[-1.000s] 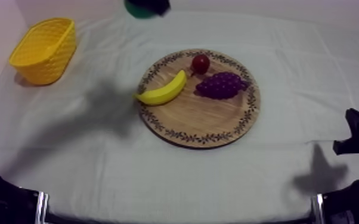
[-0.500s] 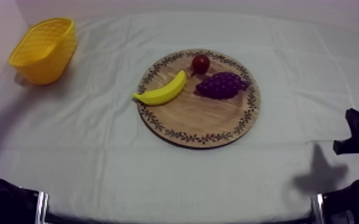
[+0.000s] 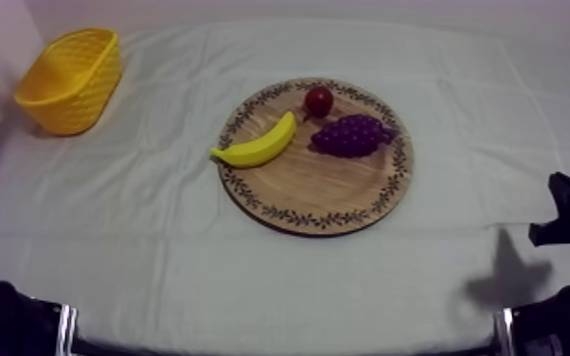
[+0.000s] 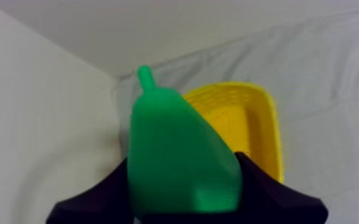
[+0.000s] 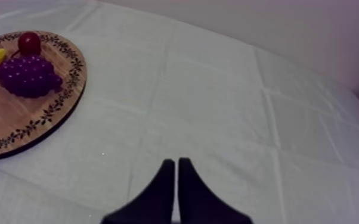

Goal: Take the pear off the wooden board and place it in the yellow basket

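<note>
Already off the board (image 3: pixel 322 185), the pear (image 4: pixel 179 155) sits pinched in the left gripper (image 4: pixel 185 179), stem pointing away from the fingers. The basket (image 4: pixel 259 119) lies just beyond it. The right gripper (image 5: pixel 176 164), pressed together, rests well apart.

From the overhead camera I see a banana (image 3: pixel 256 144) lying at a slant, its upper tip pointing toward a small red fruit (image 3: pixel 319 101). A bunch of grapes (image 3: pixel 349 135) lies to the right of the banana and just in front of the small red fruit; I can't tell whether those two touch. The grey-white cloth (image 3: pixel 156 246) under them shows straight fold creases. A pale wall (image 5: pixel 277 24) rises behind it.
</note>
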